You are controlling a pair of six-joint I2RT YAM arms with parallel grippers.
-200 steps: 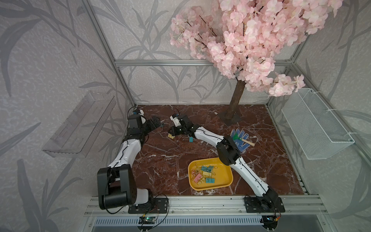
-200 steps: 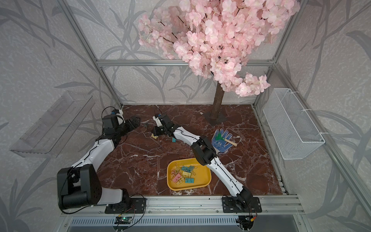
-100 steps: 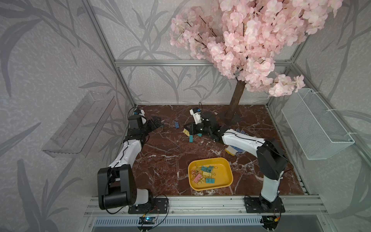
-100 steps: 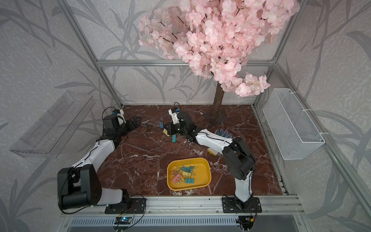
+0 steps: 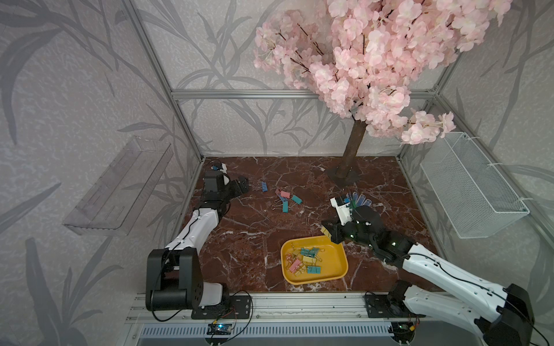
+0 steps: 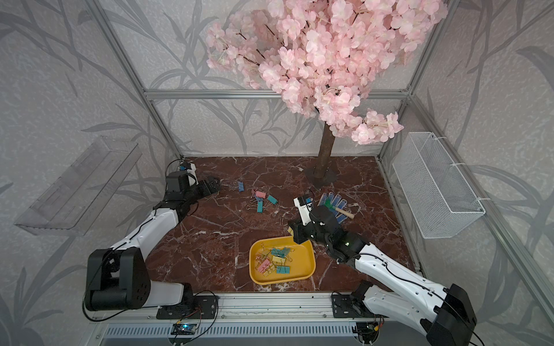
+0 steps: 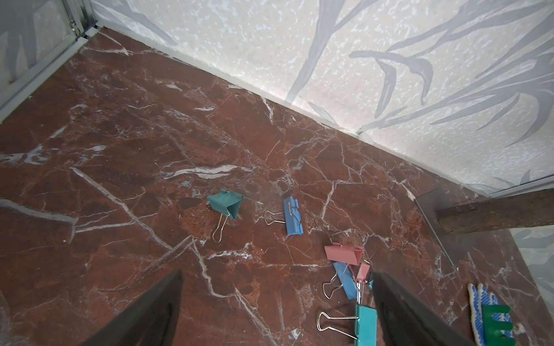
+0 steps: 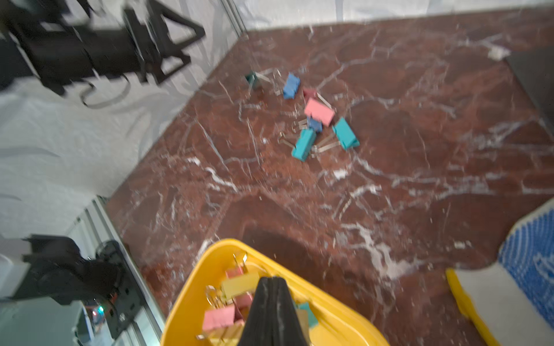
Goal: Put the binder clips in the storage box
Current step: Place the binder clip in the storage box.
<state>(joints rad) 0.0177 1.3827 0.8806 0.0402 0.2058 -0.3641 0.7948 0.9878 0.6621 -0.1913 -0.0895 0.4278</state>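
The yellow storage box (image 5: 343,269) (image 6: 311,265) (image 8: 186,299) sits near the front edge with several binder clips (image 5: 304,260) inside. More binder clips (image 5: 284,197) (image 6: 261,200) (image 8: 317,125) lie loose at the far middle, with a blue one (image 5: 263,186) (image 7: 292,218) and a teal one (image 7: 225,205) further left. My left gripper (image 5: 243,183) (image 6: 215,183) (image 7: 276,272) is open beside them, with nothing between its fingers. My right gripper (image 5: 327,232) (image 6: 292,231) (image 8: 271,280) is shut on a pale yellow clip (image 5: 324,230) over the box's far right corner.
A blue-dotted white glove (image 5: 359,199) (image 6: 335,202) with a green rake (image 6: 329,205) lies behind my right wrist. The tree trunk (image 5: 353,146) and its base plate stand at the back. A wire basket (image 5: 467,185) hangs right, a clear shelf (image 5: 120,185) left.
My right arm has swung from the far clips back and to the right, carrying the yellow clip to the box's far corner. The left arm has barely moved.
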